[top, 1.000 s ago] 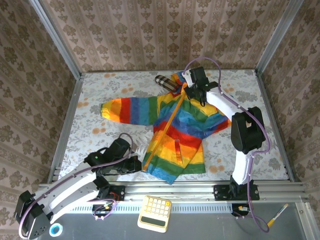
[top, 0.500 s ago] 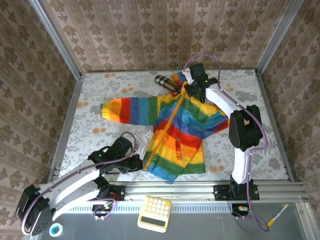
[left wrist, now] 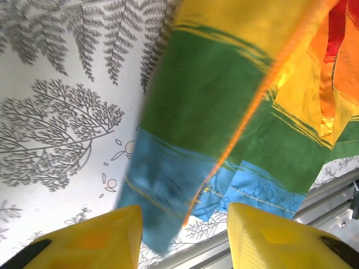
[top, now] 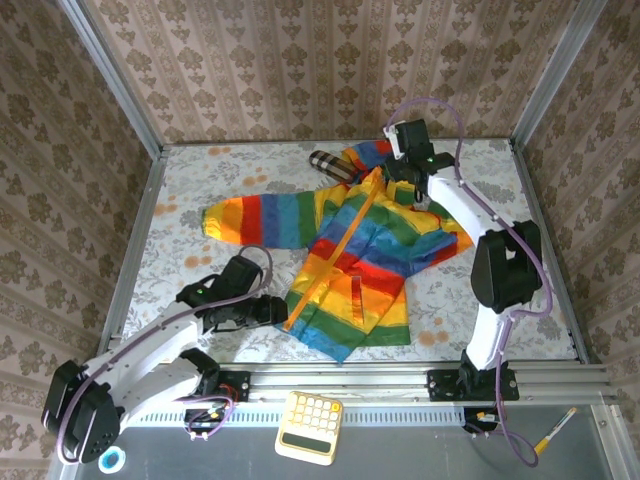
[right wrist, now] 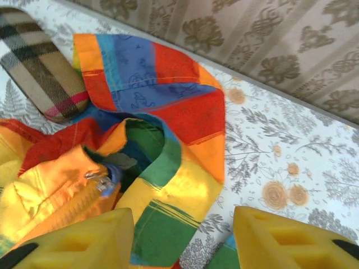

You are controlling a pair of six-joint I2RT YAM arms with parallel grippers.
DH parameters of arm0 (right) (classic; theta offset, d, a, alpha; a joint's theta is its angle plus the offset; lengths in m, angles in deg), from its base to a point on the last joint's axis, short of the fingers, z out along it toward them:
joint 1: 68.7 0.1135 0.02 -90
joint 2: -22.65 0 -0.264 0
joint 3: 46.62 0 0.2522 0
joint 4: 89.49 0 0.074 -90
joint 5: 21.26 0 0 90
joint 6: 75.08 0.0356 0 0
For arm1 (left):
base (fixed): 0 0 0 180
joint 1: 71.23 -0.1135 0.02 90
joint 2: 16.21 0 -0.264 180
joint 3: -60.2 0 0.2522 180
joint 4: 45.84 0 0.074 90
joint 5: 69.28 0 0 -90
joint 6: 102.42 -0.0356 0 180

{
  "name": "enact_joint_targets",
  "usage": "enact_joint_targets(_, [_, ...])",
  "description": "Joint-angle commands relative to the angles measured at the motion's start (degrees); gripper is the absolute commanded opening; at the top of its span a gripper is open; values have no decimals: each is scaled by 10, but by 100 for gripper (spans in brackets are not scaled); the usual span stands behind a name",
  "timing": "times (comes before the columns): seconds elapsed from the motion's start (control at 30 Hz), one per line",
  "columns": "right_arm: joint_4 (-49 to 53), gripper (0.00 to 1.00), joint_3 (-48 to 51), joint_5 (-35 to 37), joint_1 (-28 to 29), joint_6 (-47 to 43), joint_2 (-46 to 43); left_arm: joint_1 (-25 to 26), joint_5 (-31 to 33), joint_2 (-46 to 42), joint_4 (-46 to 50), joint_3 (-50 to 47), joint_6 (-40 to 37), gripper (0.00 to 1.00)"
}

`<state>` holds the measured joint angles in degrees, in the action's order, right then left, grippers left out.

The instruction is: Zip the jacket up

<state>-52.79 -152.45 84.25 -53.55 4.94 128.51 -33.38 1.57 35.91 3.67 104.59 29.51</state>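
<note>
I am holding my left arm low over the floral table (top: 190,190), my left gripper (top: 277,310) at the bottom hem of the jacket (top: 350,260). Its fingers (left wrist: 90,241) are standing wide apart, gripping nothing, with the blue hem corner between them. My right gripper (right wrist: 182,216) is hovering over the collar, equally wide and empty, near a plaid case (right wrist: 39,61). The rumpled striped jacket is lying mid-table, its orange zipper (top: 340,245) running diagonally.

The jacket (top: 372,250) is rainbow-striped, its zipper (top: 331,252) orange.
</note>
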Motion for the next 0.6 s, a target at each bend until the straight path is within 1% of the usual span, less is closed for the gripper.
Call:
enact_joint_targets(0.0, [4, 52, 24, 10, 0, 23, -49, -11, 31, -32, 49, 39, -32, 47])
enact_joint_targets(0.17, [-2, 56, 79, 2, -1, 45, -113, -39, 55, -78, 77, 72, -57, 50])
enact_joint_targets(0.3, [-16, 59, 141, 2, 0, 63, -179, -77, 71, -99, 99, 117, -99, 53])
enact_joint_targets(0.43, [-39, 63, 215, 11, -1, 85, -254, -126, 93, -99, 102, 159, -145, 60])
enact_joint_targets(0.5, [-58, 70, 261, 16, -1, 93, -307, -149, 126, -95, 93, 163, -180, 67])
enact_joint_targets(0.57, [-77, 74, 300, 15, -1, 90, -347, -168, 186, -90, 77, 153, -207, 75])
